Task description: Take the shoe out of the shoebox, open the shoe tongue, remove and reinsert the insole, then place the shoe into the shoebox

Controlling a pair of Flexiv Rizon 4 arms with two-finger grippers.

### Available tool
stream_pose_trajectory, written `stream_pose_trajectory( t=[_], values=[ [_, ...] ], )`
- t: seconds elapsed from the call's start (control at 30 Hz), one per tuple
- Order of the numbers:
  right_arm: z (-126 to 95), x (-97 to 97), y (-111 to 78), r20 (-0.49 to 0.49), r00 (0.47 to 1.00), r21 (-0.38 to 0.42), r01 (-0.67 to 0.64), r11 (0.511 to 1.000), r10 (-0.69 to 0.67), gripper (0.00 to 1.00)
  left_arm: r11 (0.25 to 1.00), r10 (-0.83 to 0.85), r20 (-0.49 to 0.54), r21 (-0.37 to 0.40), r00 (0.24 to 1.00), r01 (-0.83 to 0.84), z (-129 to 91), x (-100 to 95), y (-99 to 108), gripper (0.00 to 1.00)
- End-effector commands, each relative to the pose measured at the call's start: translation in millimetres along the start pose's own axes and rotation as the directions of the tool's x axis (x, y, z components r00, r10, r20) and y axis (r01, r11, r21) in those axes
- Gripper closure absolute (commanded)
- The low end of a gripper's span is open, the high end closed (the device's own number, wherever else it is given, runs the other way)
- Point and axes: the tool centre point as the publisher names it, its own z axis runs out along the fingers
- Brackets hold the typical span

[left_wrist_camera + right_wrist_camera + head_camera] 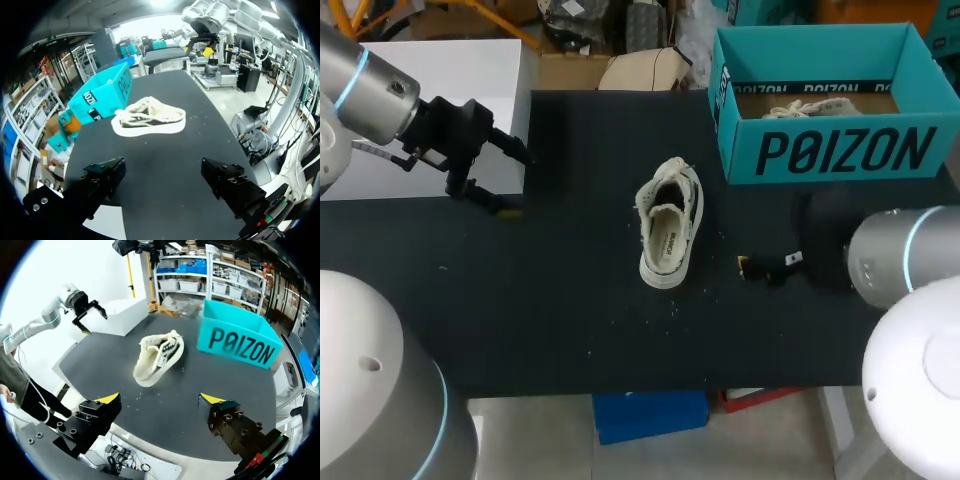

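Observation:
A cream low-top shoe [670,222] stands alone on the black table top, mid-table, its mouth showing a pale printed insole [665,242]. The teal shoebox [840,150] stands open at the back right with another pale shoe [815,103] inside. My left gripper [515,180] hovers open and empty at the table's left edge, far from the shoe [149,117]. Right of the shoe, my right gripper [760,267] is also open and empty. In the right wrist view the shoe [157,360] lies well ahead of the open gripper [160,400], with the box [240,340] beyond it.
A white block [450,80] adjoins the table at the back left, behind my left gripper. Small pale specks dot the black surface [570,320] near the shoe. The table's front edge runs well in front of the shoe.

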Motion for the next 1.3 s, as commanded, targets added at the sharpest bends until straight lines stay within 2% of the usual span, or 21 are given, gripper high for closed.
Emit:
stream_pose_trajectory(
  t=[0.03,0.5,0.6,0.8,1.1,1.2,1.3],
  values=[
    [16,8.1,18.6,-0.012,0.999,0.299,-0.045,0.953,0.05,0.0,1.0,0.001,0.002,-0.002,1.0,-0.001,1,0.8,0,0.0],
    [16,8.1,18.6,-0.012,0.999,0.299,-0.045,0.953,0.05,0.0,1.0,0.001,0.002,-0.002,1.0,-0.001,1,0.8,0,0.0],
    [29,20.8,21.0,0.019,0.998,0.328,-0.068,0.942,0.065,0.0,1.0,0.001,0.002,-0.002,1.0,-0.001,1,0.8,0,0.0],
    [55,36.3,35.6,0.123,0.985,0.32,-0.156,0.935,0.122,0.0,1.0,0.001,0.002,-0.002,1.0,-0.001,1,0.8,0,0.0],
    [85,35.7,55.4,0.242,0.955,0.263,-0.235,0.935,0.172,0.0,1.0,0.001,0.002,-0.002,1.0,-0.001,1,0.8,0,0.0],
    [97,34.0,60.0,0.267,0.94,0.23,-0.278,0.932,0.214,0.0,1.0,0.001,0.002,-0.002,1.0,-0.001,1,0.8,0,0.0],
    [113,31.7,62.7,0.279,0.933,0.234,-0.298,0.926,0.23,0.01,1.0,0.001,0.002,-0.002,1.0,-0.001,1,0.8,0,0.0]
  ],
)
